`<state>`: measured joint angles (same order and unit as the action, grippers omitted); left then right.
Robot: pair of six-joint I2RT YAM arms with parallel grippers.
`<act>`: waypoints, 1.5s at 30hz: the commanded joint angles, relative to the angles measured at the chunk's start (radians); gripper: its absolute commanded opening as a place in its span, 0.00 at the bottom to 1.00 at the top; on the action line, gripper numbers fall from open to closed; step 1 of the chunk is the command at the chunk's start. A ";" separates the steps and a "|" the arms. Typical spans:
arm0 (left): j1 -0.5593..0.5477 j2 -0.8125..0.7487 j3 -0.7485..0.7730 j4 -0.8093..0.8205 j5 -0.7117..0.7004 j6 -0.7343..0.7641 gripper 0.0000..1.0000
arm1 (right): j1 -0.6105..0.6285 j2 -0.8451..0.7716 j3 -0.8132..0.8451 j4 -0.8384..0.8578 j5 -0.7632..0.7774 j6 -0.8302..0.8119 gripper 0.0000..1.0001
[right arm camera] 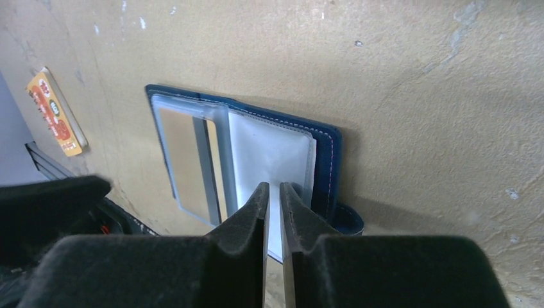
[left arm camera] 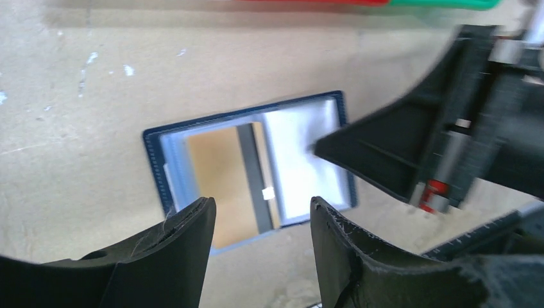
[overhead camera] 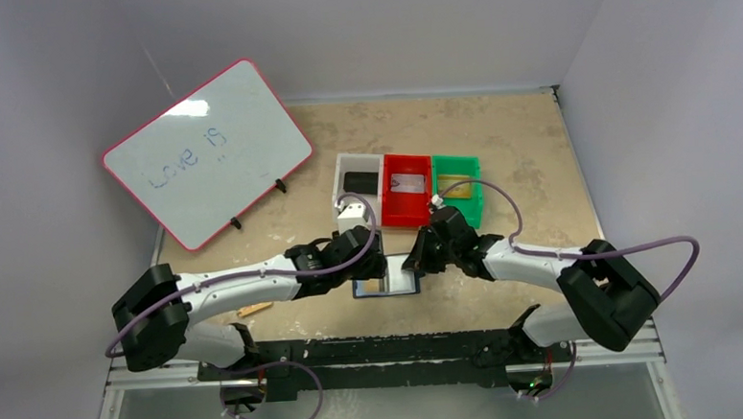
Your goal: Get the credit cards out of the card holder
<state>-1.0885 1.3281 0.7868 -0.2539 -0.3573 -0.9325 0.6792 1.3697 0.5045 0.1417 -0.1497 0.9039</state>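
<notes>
Left hand [left arm camera: 260, 208] is noted half-wide, hung just above the left half of the card holder [left arm camera: 301, 151], which is spread open flat at the middle of the near edge of the worktop [left arm camera: 83, 128], long axis along that edge. One tan credit card [left arm camera: 218, 173] is seen sleeved directly beneath. Right hand [right arm camera: 274, 192] is nearly closed, tips set on the right pocket; farther off, one small item is held in each of the white bin [overhead camera: 357, 156], red bin [overhead camera: 405, 217] and green bin [overhead camera: 456, 159].

Beige speckled tabletop [overhead camera: 498, 136]; pale grey walls [overhead camera: 387, 26] around.
</notes>
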 commanded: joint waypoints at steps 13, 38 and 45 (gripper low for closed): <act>0.019 0.193 0.002 -0.002 0.017 -0.057 0.39 | -0.003 -0.018 -0.019 0.164 -0.080 -0.035 0.15; 0.018 0.200 -0.032 0.013 0.022 -0.055 0.36 | 0.011 0.156 -0.023 0.379 -0.213 0.011 0.32; 0.018 0.185 -0.067 0.017 0.028 -0.059 0.37 | 0.011 0.179 -0.074 0.444 -0.219 0.057 0.25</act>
<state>-1.0691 1.5108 0.7673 -0.2249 -0.3485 -0.9836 0.6865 1.5452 0.4740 0.4892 -0.3359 0.9180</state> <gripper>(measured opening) 0.360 0.267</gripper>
